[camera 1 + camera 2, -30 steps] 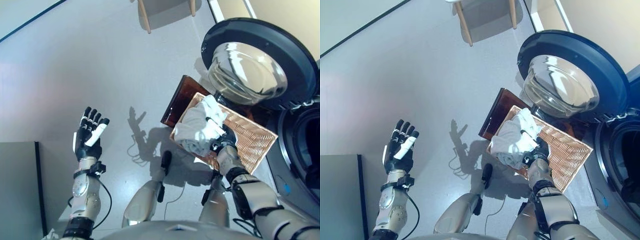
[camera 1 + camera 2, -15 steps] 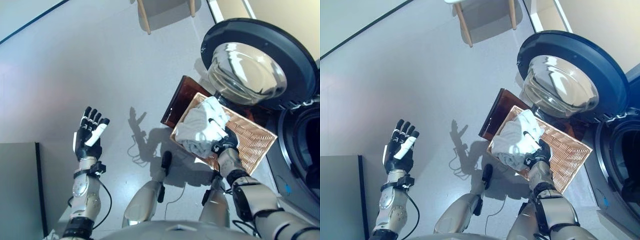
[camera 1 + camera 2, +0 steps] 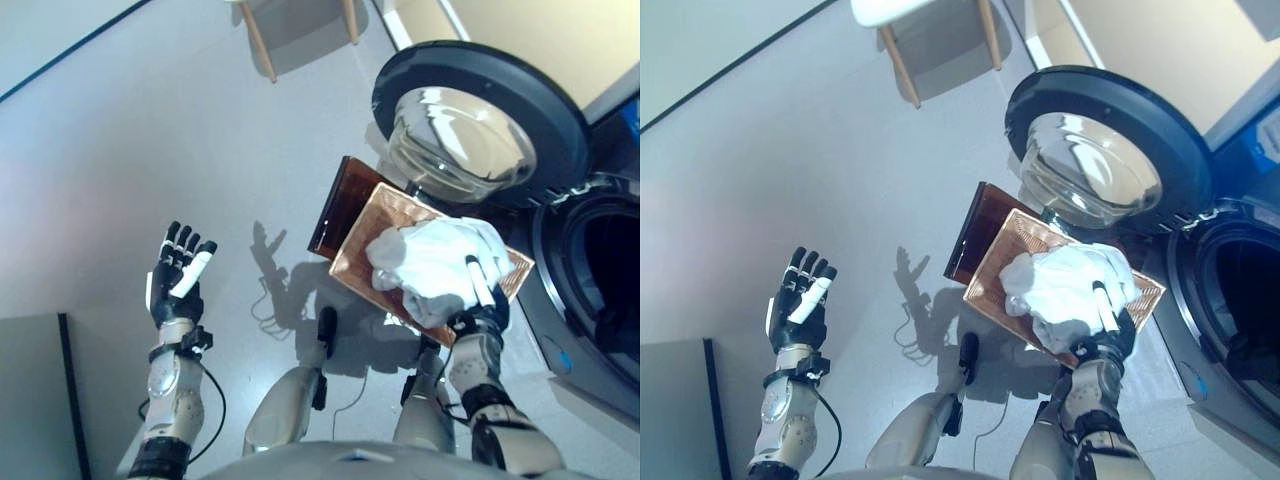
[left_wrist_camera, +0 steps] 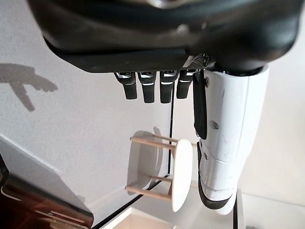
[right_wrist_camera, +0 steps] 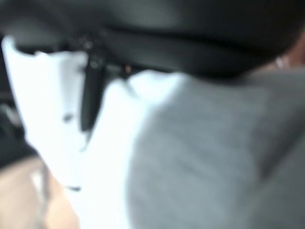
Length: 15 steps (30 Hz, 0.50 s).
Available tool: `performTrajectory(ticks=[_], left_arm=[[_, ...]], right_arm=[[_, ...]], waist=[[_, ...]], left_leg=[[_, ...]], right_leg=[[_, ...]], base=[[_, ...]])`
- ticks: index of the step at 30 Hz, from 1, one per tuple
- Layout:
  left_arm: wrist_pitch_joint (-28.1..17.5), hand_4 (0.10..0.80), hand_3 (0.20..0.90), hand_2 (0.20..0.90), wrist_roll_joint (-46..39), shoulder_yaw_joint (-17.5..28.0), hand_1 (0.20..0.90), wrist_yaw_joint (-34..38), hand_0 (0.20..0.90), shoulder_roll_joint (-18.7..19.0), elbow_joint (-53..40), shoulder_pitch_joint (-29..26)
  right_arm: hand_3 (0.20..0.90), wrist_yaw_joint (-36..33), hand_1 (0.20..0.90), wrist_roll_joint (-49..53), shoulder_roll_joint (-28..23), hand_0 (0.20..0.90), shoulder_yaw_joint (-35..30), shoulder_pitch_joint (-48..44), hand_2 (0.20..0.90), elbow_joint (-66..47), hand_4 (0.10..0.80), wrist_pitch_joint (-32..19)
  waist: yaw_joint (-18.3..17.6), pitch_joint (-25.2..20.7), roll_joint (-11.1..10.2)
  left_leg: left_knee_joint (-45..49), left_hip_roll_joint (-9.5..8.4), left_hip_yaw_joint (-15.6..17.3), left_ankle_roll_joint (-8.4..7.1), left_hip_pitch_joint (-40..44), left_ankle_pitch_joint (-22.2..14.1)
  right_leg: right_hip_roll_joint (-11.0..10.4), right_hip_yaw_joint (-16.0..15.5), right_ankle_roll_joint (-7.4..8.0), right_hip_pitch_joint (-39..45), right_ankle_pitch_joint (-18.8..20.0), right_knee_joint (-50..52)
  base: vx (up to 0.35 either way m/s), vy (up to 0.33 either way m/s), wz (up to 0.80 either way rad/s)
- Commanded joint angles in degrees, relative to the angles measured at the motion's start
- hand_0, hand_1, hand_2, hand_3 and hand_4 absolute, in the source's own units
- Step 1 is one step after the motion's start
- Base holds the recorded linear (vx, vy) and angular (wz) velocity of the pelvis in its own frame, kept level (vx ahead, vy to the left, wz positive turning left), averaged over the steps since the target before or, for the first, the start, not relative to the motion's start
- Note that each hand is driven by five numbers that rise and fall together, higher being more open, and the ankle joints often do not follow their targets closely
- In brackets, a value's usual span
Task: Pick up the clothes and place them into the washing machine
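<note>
A bundle of white clothes [image 3: 432, 263] hangs in my right hand [image 3: 484, 318], whose fingers and white-covered thumb are curled into the cloth. The bundle is held above the middle and right part of a wicker basket [image 3: 362, 232] on the floor. In the right wrist view the clothes [image 5: 119, 157] fill the picture right against the hand. The washing machine's dark drum opening [image 3: 598, 300] lies just right of the bundle, with its round door [image 3: 480, 120] swung open behind the basket. My left hand [image 3: 178, 275] is raised at the left, fingers straight and empty.
A dark brown board [image 3: 333, 205] lies under the basket's left end. Wooden legs of a chair [image 3: 262, 48] show at the top. A grey cabinet [image 3: 30, 400] stands at the lower left. A white stool [image 4: 177, 174] shows in the left wrist view.
My right hand has carried the white clothes rightwards from the basket's left end towards the drum opening. The camera has shifted too. The left hand has stayed put.
</note>
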Motion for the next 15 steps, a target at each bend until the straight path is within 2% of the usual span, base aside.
performTrajectory(ticks=[1, 10, 15], left_arm=[[-6.4, 0.8, 0.9, 0.9, 1.2, 6.1, 0.9, 0.1, 0.9, 1.6, -1.9, -0.8], [-6.2, 0.8, 0.9, 0.9, 0.2, 5.5, 0.9, -1.3, 0.9, 0.7, -2.2, 0.4], [-6.1, 0.8, 0.9, 0.9, -1.5, 4.8, 0.9, -1.9, 0.9, 0.7, -2.0, 1.1]], right_arm=[[0.2, -1.6, 0.2, -4.1, -2.6, 0.2, -2.5, 1.9, 0.2, -7.9, 0.3, -7.1], [0.2, 2.3, 0.2, 7.3, -0.6, 0.2, -10.8, 3.9, 0.2, -9.8, 0.3, -11.6], [0.2, 0.8, 0.2, 13.2, -3.1, 0.2, -17.3, 1.0, 0.2, -5.0, 0.3, -14.2]], waist=[[0.4, -1.7, 0.4], [-1.4, -2.0, 1.4], [-1.6, -1.9, 2.5]], left_leg=[[-0.5, -1.32, 0.0, -4.45, 1.8, -4.1], [-0.5, -1.07, 0.4, -4.63, 1.9, -4.1], [-0.5, -1.29, 0.6, -4.63, 1.3, -4.2]], right_leg=[[-0.2, 1.0, -1.19, 0.1, -6.3, 6.3], [0.4, 1.7, -1.38, -0.2, -6.5, 5.9], [0.6, 2.6, -1.35, -1.2, -6.5, 5.7]], base=[[-0.006, -0.011, -0.09], [-0.017, 0.001, -0.09], [-0.013, 0.021, -0.09]])
